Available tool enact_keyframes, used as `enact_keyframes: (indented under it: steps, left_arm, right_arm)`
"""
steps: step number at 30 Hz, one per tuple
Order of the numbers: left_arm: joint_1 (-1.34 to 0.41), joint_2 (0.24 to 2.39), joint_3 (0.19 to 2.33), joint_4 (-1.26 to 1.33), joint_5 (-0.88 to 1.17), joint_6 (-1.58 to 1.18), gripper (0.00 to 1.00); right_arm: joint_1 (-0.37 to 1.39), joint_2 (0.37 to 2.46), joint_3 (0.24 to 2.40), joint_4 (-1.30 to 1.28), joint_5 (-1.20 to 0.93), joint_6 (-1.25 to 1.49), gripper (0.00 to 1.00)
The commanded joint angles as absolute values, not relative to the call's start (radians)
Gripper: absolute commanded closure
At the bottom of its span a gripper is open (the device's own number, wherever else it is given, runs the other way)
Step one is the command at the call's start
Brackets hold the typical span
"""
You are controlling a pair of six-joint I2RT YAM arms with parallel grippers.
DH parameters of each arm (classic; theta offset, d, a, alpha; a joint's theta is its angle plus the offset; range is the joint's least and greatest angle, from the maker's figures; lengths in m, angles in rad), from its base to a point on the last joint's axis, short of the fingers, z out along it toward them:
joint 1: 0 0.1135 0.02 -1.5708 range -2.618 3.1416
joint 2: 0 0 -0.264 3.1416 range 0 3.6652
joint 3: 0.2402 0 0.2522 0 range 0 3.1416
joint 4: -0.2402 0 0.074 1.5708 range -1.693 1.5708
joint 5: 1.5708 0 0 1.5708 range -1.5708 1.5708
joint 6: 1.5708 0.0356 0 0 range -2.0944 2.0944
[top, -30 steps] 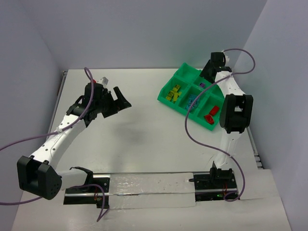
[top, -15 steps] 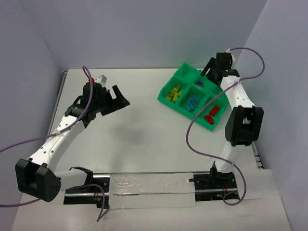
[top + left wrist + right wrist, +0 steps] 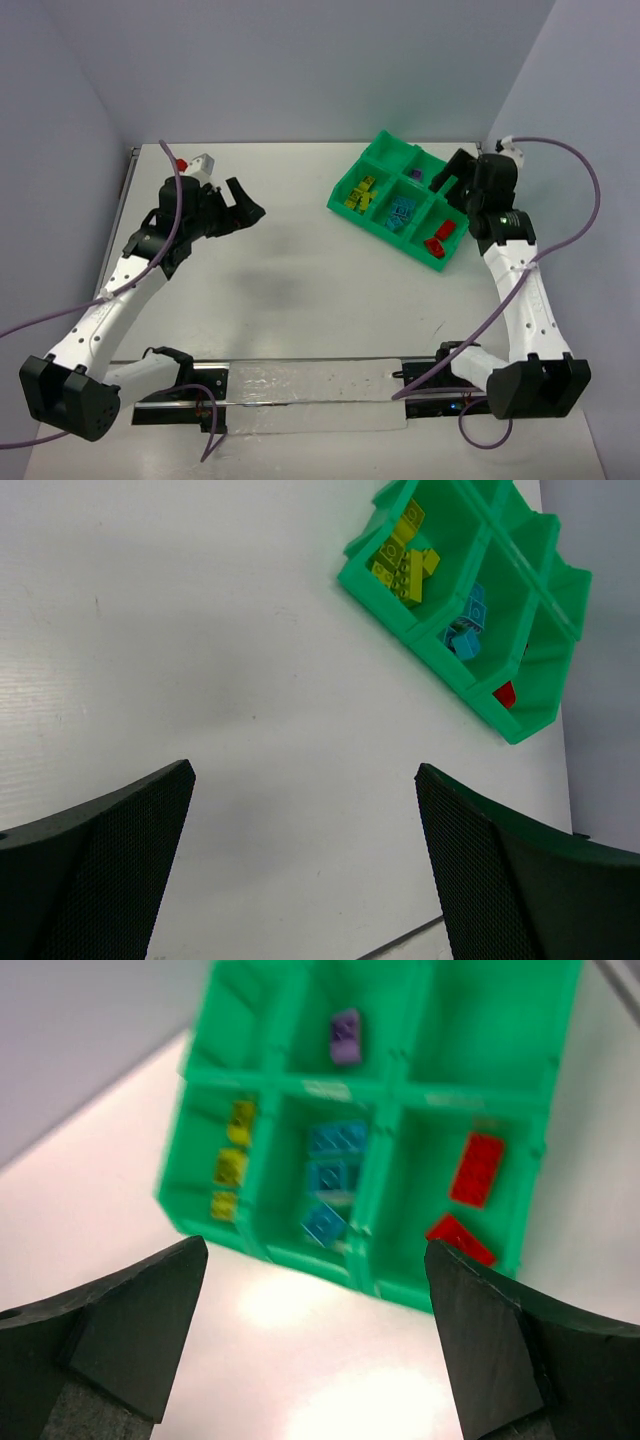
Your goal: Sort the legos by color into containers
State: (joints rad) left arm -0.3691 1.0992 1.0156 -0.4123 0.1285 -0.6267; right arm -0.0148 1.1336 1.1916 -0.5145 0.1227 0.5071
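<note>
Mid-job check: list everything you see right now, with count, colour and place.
tray: one, bright green, six compartments, far right of the table
yellow bricks: at least three, front left compartment
blue bricks: about three, front middle compartment
red bricks: two, front right compartment
purple brick: one, back middle compartment
table: one, white
cables: purple, one along each arm
left gripper: black, open, empty, over bare table
right gripper: black, open, empty, facing the tray
</note>
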Motion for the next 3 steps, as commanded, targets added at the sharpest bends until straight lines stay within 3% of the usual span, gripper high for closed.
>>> enact_keyframes:
  steps: [1,3]
  left_arm:
    - [-0.364,1.08,1.071,-0.41,0.092,-0.569,0.01]
    - [-0.364,1.081,1.076,-0.408,0.095,-0.563,0.01]
  right_arm:
    - [-0.006,1.054,1.061,-0.549,0.161,0.492,0.03]
    - [-0.007,1.04,1.018,-0.559,0.18,0.497,0.03]
